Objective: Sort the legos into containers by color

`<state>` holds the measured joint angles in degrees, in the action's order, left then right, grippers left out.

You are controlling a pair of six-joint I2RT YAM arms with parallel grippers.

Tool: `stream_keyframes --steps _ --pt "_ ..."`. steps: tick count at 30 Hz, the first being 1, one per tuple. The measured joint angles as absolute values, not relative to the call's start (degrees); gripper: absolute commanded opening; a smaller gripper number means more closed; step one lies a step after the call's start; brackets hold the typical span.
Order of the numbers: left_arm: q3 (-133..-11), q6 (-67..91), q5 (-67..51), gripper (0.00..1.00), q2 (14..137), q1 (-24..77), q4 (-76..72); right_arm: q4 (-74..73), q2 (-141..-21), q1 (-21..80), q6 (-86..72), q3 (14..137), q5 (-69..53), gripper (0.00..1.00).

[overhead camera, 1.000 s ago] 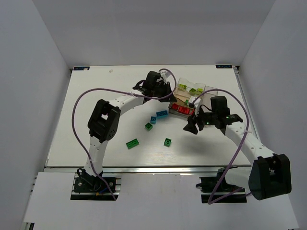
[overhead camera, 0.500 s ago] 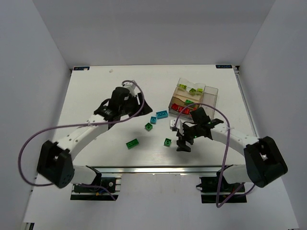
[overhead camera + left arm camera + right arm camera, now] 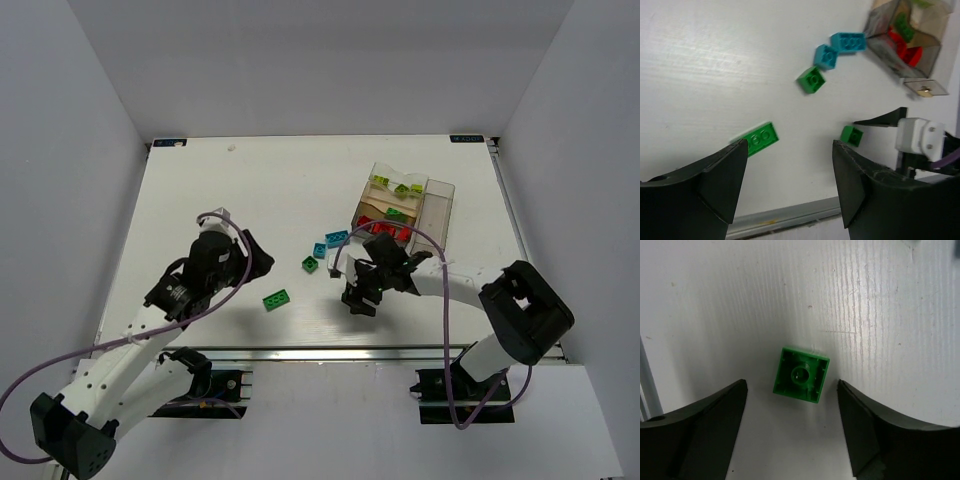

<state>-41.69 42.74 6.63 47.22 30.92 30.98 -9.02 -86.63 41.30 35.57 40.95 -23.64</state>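
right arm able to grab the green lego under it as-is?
Probably yes: the right gripper is open above the upside-down green lego, fingers either side of it, nothing between.

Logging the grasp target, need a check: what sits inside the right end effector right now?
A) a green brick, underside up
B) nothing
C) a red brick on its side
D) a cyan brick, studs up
A: the right wrist view shows a small green brick on the table, hollow underside up, ungripped inside the open right end effector.
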Motion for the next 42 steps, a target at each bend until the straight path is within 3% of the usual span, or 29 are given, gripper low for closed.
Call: stream_keyframes --steps 2,12,13,18,26,33,42 --pt "-40.1 43.7 7.6 0.78 45.9 30.9 33.0 -8.5 -87.0 42.0 34.7 41.1 -22.6 0.68" --pt "-34.0 53.9 10.1 0.79 48.4 31.2 41.8 -7.9 -87.8 42.9 32.6 43.2 -21.2 0.08" --pt "-33.7 55.3 10.1 0.79 48.9 31.2 42.0 -8.4 -87.6 42.8 32.5 43.6 -21.2 0.06" --pt "-33.0 62.6 8.5 0.80 53.3 31.2 40.9 -12.1 -84.6 39.9 28.2 48.1 -22.3 0.00" --pt "-37.4 71.0 3.8 0.81 67.9 31.2 39.4 -13.7 -81.3 27.6 17.3 59.4 -18.9 0.00" --pt "-44.9 75.3 0.6 0.82 76.8 31.8 40.9 -16.9 -89.6 18.8 8.7 70.7 -12.7 0.00" --pt "-45.5 79.4 -2.1 0.83 78.3 31.9 43.4 -23.0 -100.7 10.7 6.2 77.1 -11.1 0.00"
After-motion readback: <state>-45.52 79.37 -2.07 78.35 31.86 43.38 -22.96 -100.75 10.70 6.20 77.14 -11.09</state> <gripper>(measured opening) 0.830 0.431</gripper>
